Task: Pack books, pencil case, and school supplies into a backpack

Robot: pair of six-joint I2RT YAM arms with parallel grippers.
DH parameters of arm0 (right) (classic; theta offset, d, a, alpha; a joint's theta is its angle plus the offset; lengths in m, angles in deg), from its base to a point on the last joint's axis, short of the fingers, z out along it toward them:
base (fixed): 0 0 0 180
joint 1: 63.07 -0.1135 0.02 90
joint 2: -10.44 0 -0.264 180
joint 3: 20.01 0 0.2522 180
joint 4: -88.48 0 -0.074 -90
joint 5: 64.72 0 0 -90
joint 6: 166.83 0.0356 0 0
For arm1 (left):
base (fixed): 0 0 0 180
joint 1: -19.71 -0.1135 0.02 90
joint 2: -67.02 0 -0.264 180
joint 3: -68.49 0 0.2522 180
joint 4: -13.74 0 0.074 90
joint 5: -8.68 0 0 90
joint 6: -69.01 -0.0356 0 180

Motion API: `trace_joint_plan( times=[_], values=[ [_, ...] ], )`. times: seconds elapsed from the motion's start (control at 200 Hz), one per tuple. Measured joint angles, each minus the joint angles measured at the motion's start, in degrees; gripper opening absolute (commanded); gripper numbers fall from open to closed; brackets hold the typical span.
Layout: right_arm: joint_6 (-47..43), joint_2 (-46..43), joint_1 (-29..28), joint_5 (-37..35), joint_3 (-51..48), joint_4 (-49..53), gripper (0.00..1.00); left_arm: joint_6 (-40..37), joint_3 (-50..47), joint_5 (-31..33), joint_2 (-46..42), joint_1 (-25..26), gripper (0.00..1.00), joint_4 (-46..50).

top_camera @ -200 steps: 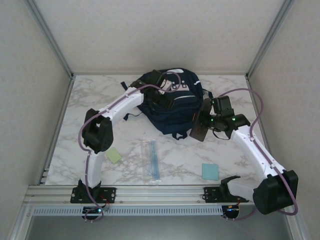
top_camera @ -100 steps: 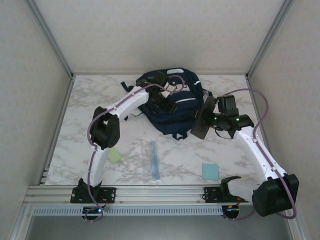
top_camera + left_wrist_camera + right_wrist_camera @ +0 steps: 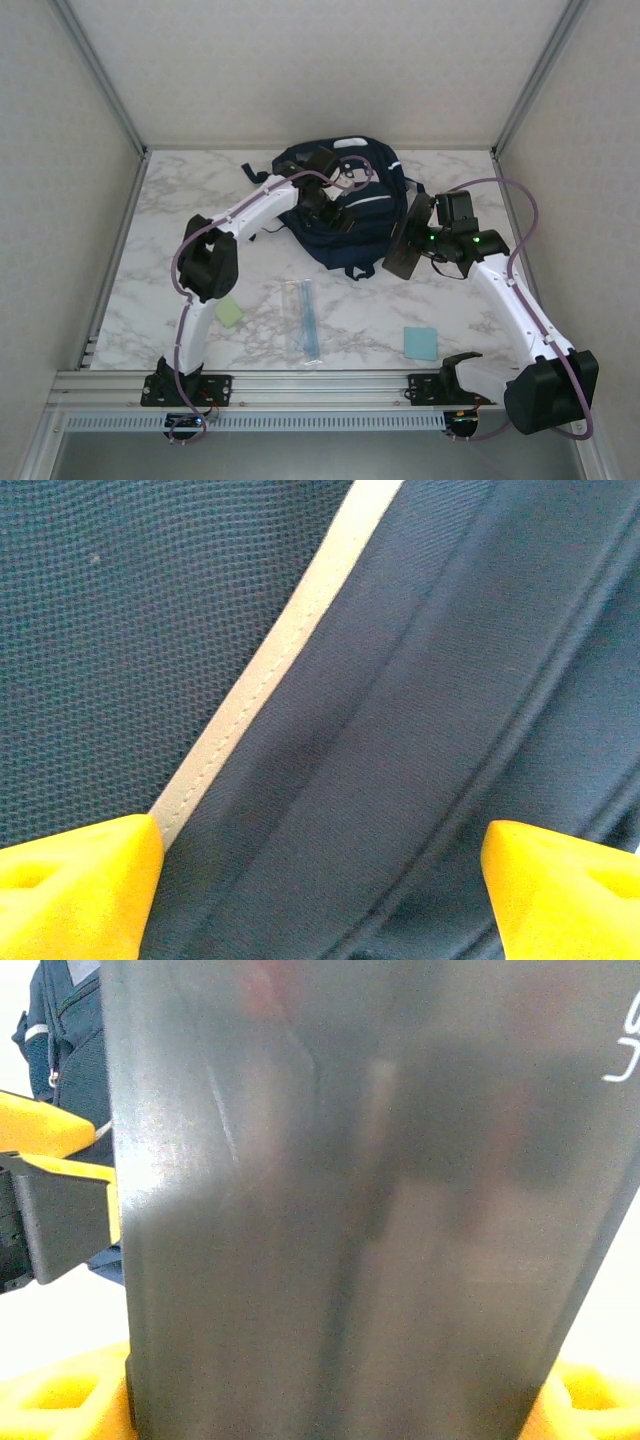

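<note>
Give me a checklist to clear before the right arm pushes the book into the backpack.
1. Right gripper shut on the book: ok.
2. Left gripper open, fingertips apart over the backpack fabric: ok.
3. Backpack mouth open wide enough for the book: cannot tell.
4. Book clear of the backpack's right side: cannot tell; the two meet in the top view.
5. Pencil case, green pad and blue pad flat on the table, away from both grippers: ok.
</note>
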Motion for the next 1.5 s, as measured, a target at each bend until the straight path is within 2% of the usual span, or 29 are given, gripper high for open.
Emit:
trace_joint_plan(
  times=[0.075, 0.12, 0.25, 0.46, 0.576, 0.781, 0.926, 1.131, 1.502],
  values=[
    [0.02, -0.02, 0.02, 0.02, 0.0, -0.02, 0.46, -0.15, 0.85, 2.62, 1.33, 0.17, 0.69, -0.26],
    [0.02, -0.04, 0.0, 0.02, 0.0, 0.0, 0.46, -0.66, 1.18, 3.93, 2.05, 0.33, 0.57, -0.48],
    [0.0, -0.48, 0.02, 0.02, 0.0, 0.02, 0.46, -0.66, 2.03, 6.27, 3.56, 1.73, 0.0, -0.98],
    [-0.02, -1.66, 0.11, 0.31, 0.0, 0.24, 0.43, -0.31, 5.01, 6.75, 4.09, 1.92, 0.0, -0.39],
    [-0.02, -1.77, 0.11, 0.46, 0.0, 0.63, 0.43, 2.58, 6.12, 4.22, 3.98, 1.11, 0.0, 0.46],
    [0.0, -1.9, 0.11, 1.55, 0.0, 0.94, 0.43, 11.63, 8.92, -4.33, 1.84, -4.09, 0.0, 0.59],
    [0.48, -0.55, 0.11, 3.5, 0.0, -0.42, 0.42, 16.44, 10.27, -6.14, 0.22, -7.06, 0.0, -1.25],
    [5.31, 7.54, 0.11, 5.27, 2.45, -3.93, 0.42, 20.94, 10.43, -6.56, 0.22, -7.48, 0.0, -2.27],
    [21.07, 27.78, 0.11, 12.13, 14.43, -16.9, 0.41, 23.17, 10.43, -6.56, 0.22, -7.5, 0.0, -2.93]
  ],
)
